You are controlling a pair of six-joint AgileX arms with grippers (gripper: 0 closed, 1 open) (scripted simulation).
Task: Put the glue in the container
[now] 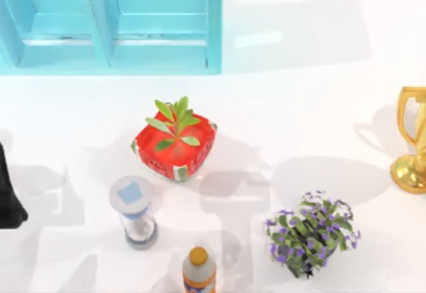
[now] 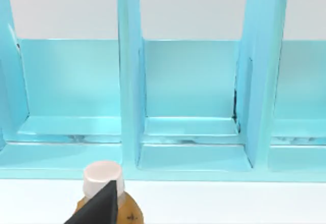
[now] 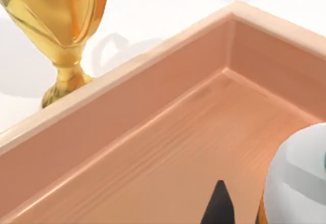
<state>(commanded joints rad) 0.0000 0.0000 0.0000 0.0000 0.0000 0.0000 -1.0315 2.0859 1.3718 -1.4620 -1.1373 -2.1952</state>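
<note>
1. Far left edge of the table, top view: my left arm [image 1: 9, 193], a dark shape close to the edge.
2. Left wrist view: a dark tip of my left gripper [image 2: 97, 210] crosses in front of a white-capped item [image 2: 103, 177] with an orange-brown body. I cannot tell whether the gripper holds it, or how wide it stands. Beyond it is the light blue rack [image 2: 191, 81], its upright dividers forming open bays.
3. Top view, back left: the same light blue rack [image 1: 110, 23].
4. Left of centre, near the front: a sand timer [image 1: 136, 213], upright.
5. Centre: a red box [image 1: 174, 146] with a green plant growing out of it.
6. Front edge, just right of the timer: an orange-capped bottle [image 1: 199, 270].
7. Right of centre: a purple-flowered plant [image 1: 311, 233].
8. Right edge: a gold trophy [image 1: 413, 143].
9. Right wrist view: a dark tip of my right gripper [image 3: 219, 206] hangs over the floor of the wooden container [image 3: 127, 112]. The glue [image 3: 298, 178], white with an orange strip, sits just beside that tip, inside the container's walls. I cannot tell whether I grip it or whether it touches the floor. The trophy stands just outside the container's wall.
</note>
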